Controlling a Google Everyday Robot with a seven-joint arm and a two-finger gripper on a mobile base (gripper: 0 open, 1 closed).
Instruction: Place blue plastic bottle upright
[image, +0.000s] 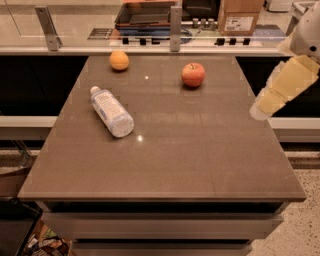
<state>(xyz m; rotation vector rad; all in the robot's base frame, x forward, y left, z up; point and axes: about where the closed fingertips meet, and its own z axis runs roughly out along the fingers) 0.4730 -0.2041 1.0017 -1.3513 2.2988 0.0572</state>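
Note:
The blue plastic bottle (112, 111) lies on its side on the left half of the brown table (200, 150). It is clear and ribbed, with its white cap pointing to the far left and its base toward the table's middle. My gripper (261, 107), pale yellow, hangs over the table's right edge, far to the right of the bottle and apart from it. It holds nothing that I can see.
An orange (119, 60) sits at the table's far left. A red apple (193, 74) sits at the far middle-right. A glass partition with metal posts (175, 22) runs behind the table. The table drops off at the right.

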